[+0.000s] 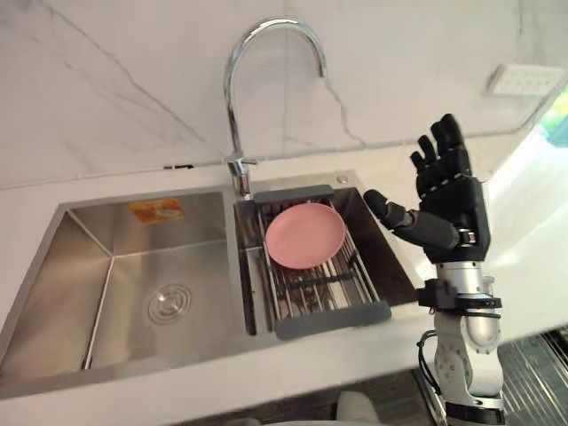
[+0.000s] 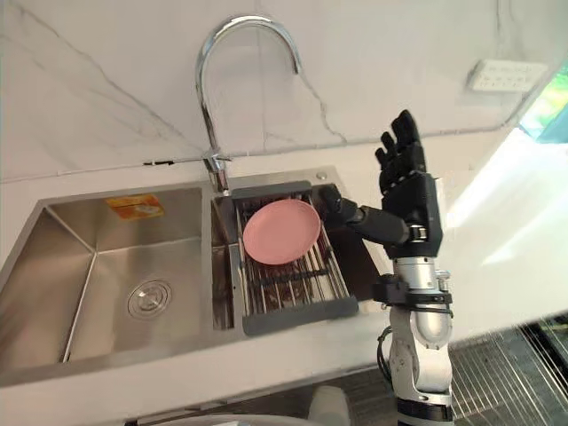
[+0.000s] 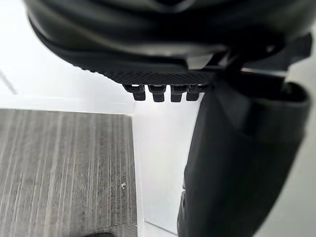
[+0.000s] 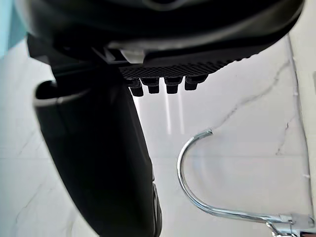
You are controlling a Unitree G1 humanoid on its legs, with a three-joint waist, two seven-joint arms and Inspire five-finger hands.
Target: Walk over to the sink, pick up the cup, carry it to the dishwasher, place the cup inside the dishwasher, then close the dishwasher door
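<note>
A steel double sink (image 1: 80, 257) is set in a white counter (image 1: 222, 368) below me. Its right basin holds a dark dish rack (image 1: 333, 318) with a pink plate (image 1: 305, 233) lying on it. The left basin holds just its drain (image 1: 168, 303). My right hand (image 1: 448, 200) is raised over the sink's right edge, open, fingers straight and pointing up, thumb out toward the plate, holding nothing. In the right wrist view that hand (image 4: 163, 49) faces the marble wall. My left hand (image 3: 173, 59) hangs over a grey floor (image 3: 64, 173), fingers relaxed and empty.
A tall curved chrome faucet (image 1: 232, 106) rises behind the divider between the basins. A marble wall (image 1: 106, 80) backs the counter, with a white outlet plate (image 1: 522, 80) at the far right. The counter runs on to the right of the sink.
</note>
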